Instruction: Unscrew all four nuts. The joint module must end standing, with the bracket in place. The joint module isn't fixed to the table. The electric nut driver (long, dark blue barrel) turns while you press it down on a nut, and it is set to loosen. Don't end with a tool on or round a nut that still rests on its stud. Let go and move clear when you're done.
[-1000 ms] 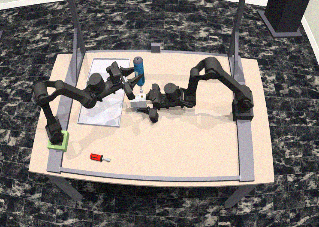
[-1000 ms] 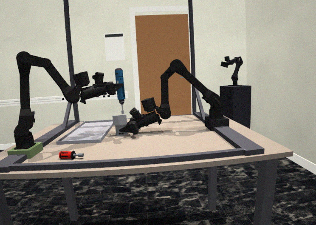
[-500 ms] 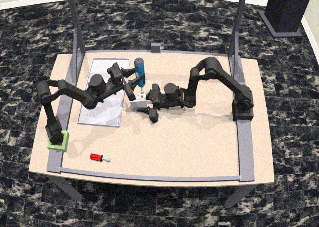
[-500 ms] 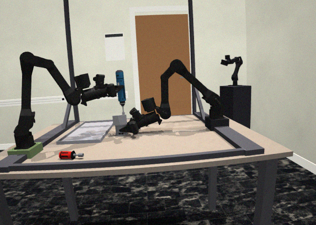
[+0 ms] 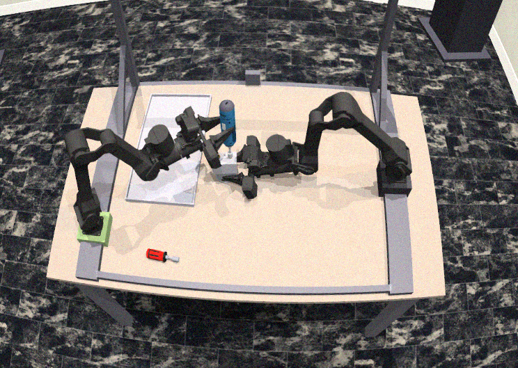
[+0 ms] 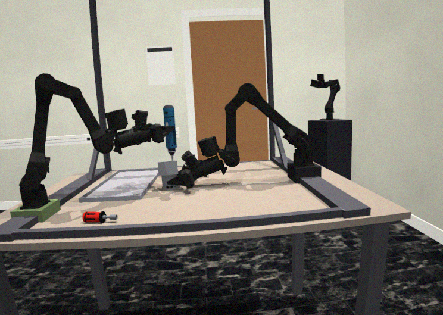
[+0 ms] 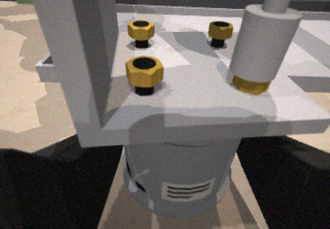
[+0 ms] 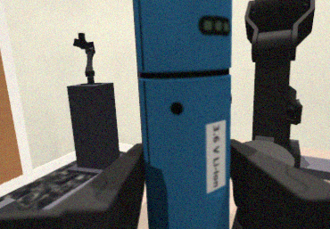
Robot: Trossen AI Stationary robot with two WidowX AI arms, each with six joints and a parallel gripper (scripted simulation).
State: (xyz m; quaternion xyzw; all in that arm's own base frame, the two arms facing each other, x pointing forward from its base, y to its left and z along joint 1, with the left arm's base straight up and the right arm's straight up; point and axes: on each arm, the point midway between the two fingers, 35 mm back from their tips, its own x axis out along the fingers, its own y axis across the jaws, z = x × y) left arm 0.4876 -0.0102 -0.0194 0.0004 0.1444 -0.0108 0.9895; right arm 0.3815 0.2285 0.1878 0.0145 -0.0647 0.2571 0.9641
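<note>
Left wrist: driver socket over one nut (image 7: pixel 251 85), three others on their studs. Right gripper (image 5: pixel 227 126) (image 6: pixel 171 129) (image 8: pixel 188 155), part-open, clamps nut driver (image 5: pixel 227 114) (image 6: pixel 170 140) (image 8: pixel 185 53); left gripper (image 5: pixel 230 168) (image 6: pixel 171 182) (image 7: pixel 182 173), wider, grips joint module (image 6: pixel 165 181) (image 7: pixel 183 164).
</note>
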